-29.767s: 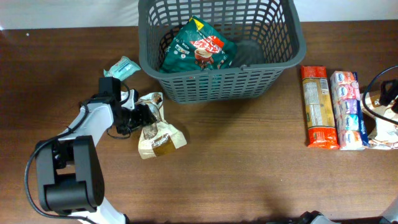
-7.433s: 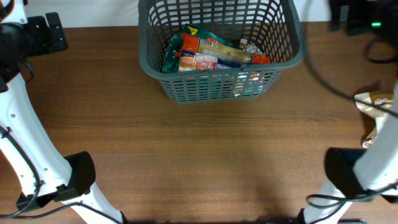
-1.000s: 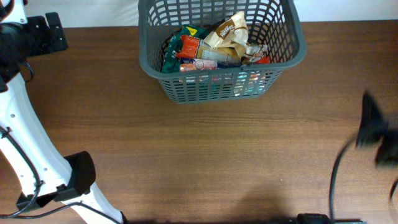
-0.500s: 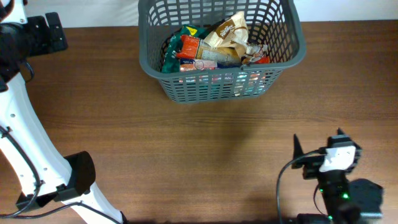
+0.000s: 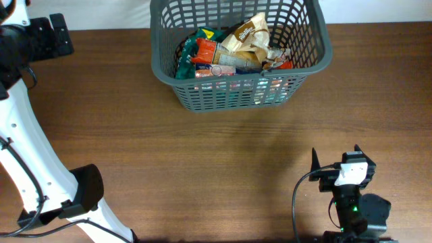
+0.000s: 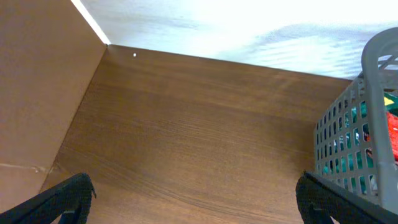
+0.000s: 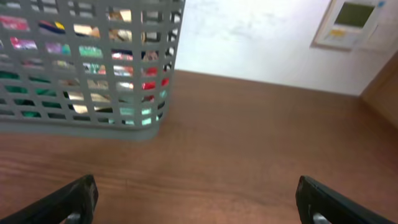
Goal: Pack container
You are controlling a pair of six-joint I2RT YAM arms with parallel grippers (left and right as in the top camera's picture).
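Note:
The dark grey lattice container [image 5: 229, 96] stands at the table's far middle. It holds several snack packets, with a tan bag [image 5: 248, 37] on top, a green packet [image 5: 194, 40] and an orange pack [image 5: 210, 52]. My left gripper [image 5: 57, 34] is open and empty at the far left, level with the container; its wrist view shows the container's corner [image 6: 373, 112] to the right of the gripper [image 6: 202, 202]. My right gripper [image 5: 335, 154] is open and empty near the front right. Its wrist view shows the container [image 7: 87, 68] ahead to the left of the gripper [image 7: 199, 202].
A white surface [image 5: 101, 13] runs behind the table's back edge. A brown board [image 6: 37, 93] stands at the table's left side. A white wall panel [image 7: 354, 22] shows beyond the table in the right wrist view. My right arm's base [image 5: 354, 209] is at the front edge.
My right arm has swung from the right edge down to the front right of the table and slowed there. The left arm has risen and the container's contents have grown.

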